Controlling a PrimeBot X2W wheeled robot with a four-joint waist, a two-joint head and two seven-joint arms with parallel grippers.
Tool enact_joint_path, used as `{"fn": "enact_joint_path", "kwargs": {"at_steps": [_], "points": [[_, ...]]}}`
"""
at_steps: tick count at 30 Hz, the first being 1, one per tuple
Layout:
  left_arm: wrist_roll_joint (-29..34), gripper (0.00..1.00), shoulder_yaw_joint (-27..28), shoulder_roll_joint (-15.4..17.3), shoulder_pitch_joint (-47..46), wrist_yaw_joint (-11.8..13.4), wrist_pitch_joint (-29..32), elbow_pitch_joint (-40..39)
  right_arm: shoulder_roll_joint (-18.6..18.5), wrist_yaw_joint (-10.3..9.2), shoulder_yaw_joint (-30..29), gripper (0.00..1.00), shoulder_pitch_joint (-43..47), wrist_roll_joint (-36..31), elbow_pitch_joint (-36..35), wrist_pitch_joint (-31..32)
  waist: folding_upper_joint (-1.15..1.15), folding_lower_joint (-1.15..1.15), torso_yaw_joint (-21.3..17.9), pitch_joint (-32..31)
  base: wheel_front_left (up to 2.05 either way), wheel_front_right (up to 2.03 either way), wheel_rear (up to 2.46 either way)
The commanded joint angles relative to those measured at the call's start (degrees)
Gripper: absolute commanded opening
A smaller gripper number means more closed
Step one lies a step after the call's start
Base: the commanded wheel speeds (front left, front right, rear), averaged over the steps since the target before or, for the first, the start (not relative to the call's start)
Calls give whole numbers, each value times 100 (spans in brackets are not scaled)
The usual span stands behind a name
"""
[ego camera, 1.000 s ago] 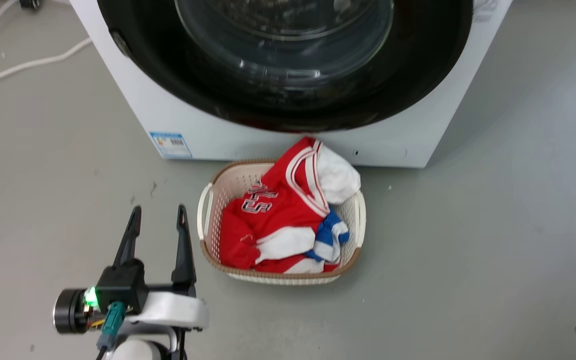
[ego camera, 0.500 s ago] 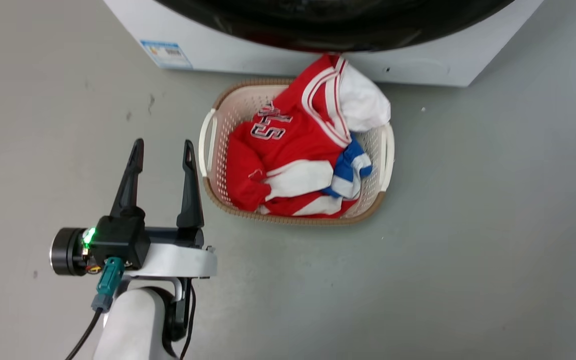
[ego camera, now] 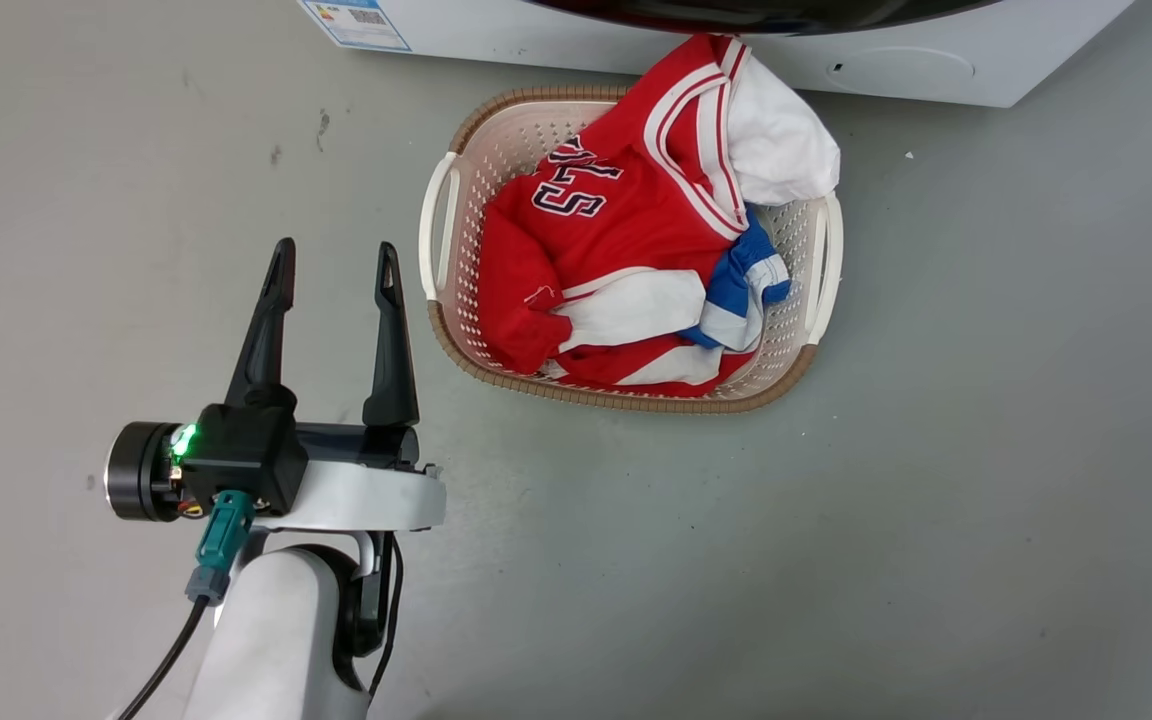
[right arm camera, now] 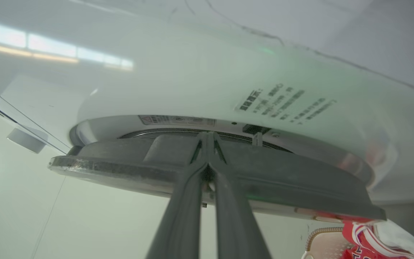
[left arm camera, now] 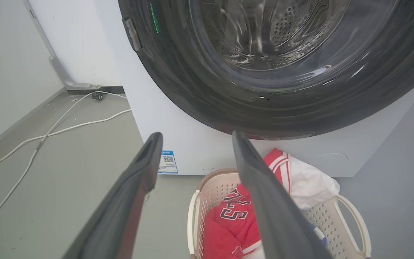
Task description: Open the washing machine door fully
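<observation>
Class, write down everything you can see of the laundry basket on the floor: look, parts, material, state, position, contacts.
The laundry basket is rounded, apparently cream perforated plastic, with a brown woven-style rim and a white loop handle on each side. It stands upright on the grey floor before the washing machine, apart from the left gripper. A red jersey, a white cloth and a blue-and-white piece fill it, the jersey spilling over the far rim.

Head view: the top edge cuts off the washing machine [ego camera: 496,35] above its base, and the washing machine door [ego camera: 756,10] shows only as a dark sliver. Sticker [ego camera: 356,18] print illegible. Right wrist view: label [right arm camera: 286,102] blurred. Right end effector [right arm camera: 207,138] contact with the door rim indeterminate.
</observation>
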Motion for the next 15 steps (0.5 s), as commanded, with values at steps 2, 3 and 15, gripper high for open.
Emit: {"fn": "enact_joint_path", "kwargs": {"at_steps": [2, 3, 15], "points": [[-36, 100, -6, -8, -80, -1, -16, 6, -7, 2, 215, 0, -210, -141, 76, 58, 0, -1, 27, 35, 0, 0, 0], [-32, 100, -11, -8, -92, -6, -16, 6, 5, 2, 304, 0, -271, -205, 116, 79, 0, -1, 38, 51, 0, 0, 0], [-87, 100, -55, -8, -53, 50, -16, 64, 227, 9, 984, 0, -453, -552, 434, 388, 0, -1, 88, -5, 0, 0, 0]]}}
